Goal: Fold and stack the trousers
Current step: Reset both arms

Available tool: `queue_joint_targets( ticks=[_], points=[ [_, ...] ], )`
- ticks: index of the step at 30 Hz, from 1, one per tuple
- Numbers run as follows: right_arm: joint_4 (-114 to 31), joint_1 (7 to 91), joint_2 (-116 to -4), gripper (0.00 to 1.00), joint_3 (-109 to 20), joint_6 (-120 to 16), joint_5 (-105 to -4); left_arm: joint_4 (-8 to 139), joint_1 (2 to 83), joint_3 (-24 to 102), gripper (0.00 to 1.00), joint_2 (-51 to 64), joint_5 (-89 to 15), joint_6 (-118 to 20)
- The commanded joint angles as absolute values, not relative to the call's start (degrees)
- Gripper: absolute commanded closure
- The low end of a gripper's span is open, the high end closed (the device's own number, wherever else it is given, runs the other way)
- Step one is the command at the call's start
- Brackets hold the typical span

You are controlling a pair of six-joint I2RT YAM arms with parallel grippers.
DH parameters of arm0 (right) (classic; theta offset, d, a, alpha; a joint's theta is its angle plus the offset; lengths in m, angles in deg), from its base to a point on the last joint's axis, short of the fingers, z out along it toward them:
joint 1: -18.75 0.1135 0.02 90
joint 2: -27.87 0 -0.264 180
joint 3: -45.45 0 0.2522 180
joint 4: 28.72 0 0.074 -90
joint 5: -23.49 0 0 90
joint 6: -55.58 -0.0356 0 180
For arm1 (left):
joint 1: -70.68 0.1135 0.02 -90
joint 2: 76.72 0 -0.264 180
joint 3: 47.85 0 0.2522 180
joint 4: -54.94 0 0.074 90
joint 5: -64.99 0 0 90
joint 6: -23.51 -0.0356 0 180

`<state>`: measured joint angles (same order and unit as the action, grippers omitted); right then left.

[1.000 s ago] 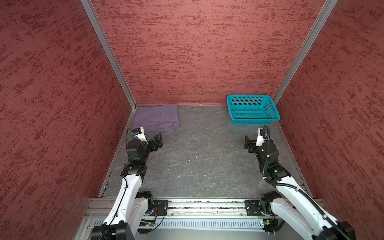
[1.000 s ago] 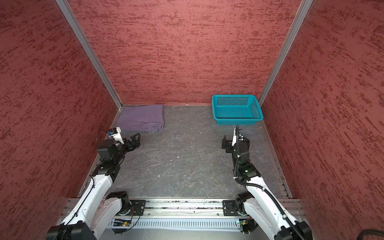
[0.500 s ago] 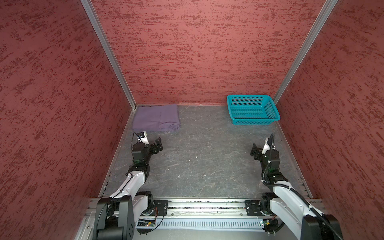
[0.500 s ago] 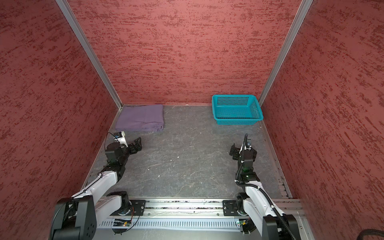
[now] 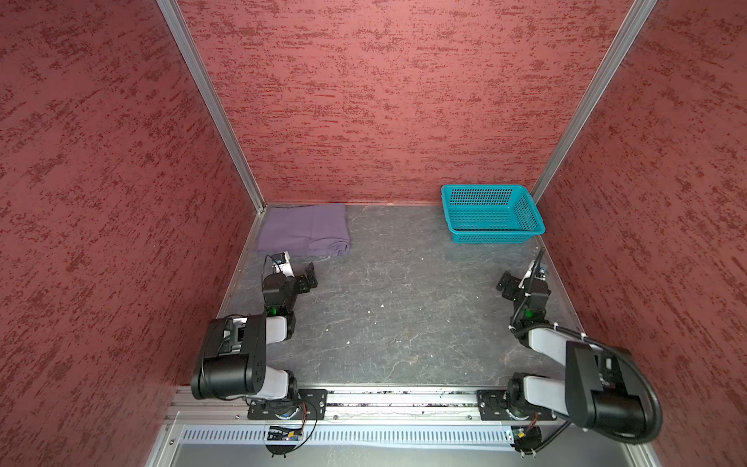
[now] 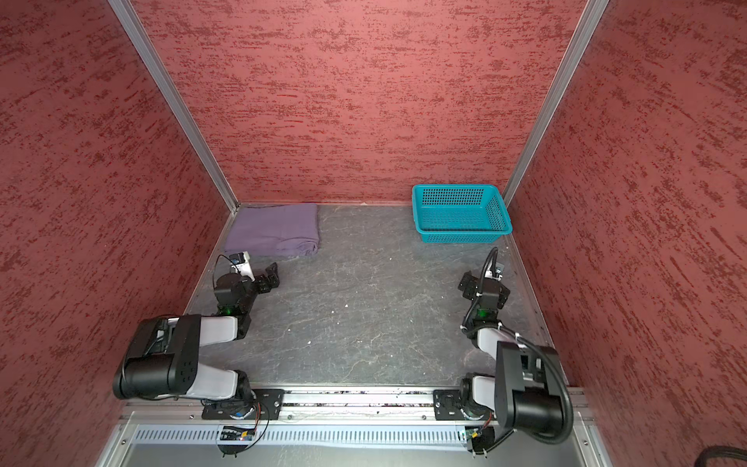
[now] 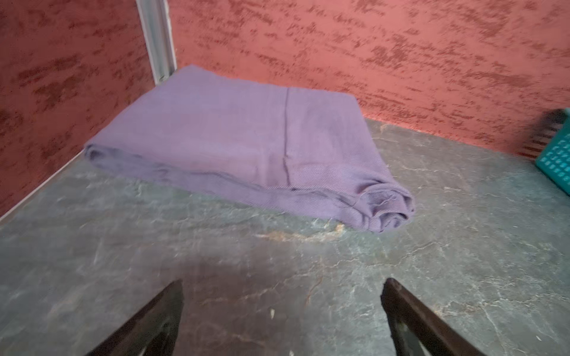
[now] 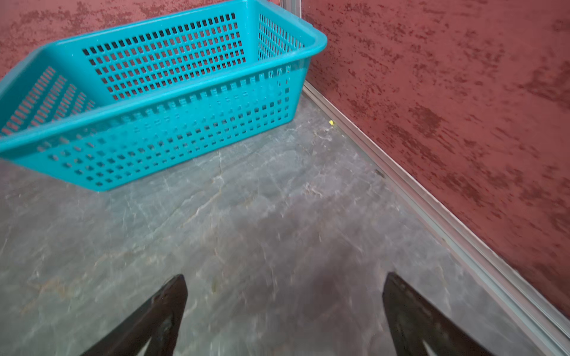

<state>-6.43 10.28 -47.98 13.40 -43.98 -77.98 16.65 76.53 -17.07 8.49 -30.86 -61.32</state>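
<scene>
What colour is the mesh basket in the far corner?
Teal; the basket shows best in the right wrist view.

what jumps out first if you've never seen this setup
The teal mesh basket stands out in the far right corner, nothing visible inside. The purple trousers lie folded in the far left corner. The left gripper and right gripper are open, holding nothing.

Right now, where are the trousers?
In both top views the trousers lie folded in the far left corner, just beyond the left hand, across from the teal basket.
</scene>
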Motion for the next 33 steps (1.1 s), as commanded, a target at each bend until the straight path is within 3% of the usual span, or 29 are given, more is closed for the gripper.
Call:
queue_joint_targets(
  ticks=[1, 7, 12, 16, 33],
  points=[
    [5.1, 9.5, -51.8, 0.01, 10.7, -46.5, -72.8, 10.1, 75.1, -17.2, 0.00, 10.2, -33.7, -65.9],
    [13.4, 9.5, -54.4, 0.01, 13.0, -41.8, -63.3, 18.6, 74.4, -12.1, 0.00, 11.0, -33.7, -66.9],
    [32.4, 10.0, -61.9, 0.01, 19.3, -40.1, -58.7, 18.2, 74.3, -12.1, 0.00, 11.1, -33.5, -66.9],
    [23.4, 11.0, -60.1, 0.01, 16.2, -39.0, -61.0, 18.3, 74.4, -12.1, 0.00, 11.1, -33.6, -66.8],
    [20.3, 12.8, -60.5, 0.01, 14.0, -37.1, -62.5, 17.9, 72.9, -12.2, 0.01, 11.2, -30.5, -67.6]
  ],
)
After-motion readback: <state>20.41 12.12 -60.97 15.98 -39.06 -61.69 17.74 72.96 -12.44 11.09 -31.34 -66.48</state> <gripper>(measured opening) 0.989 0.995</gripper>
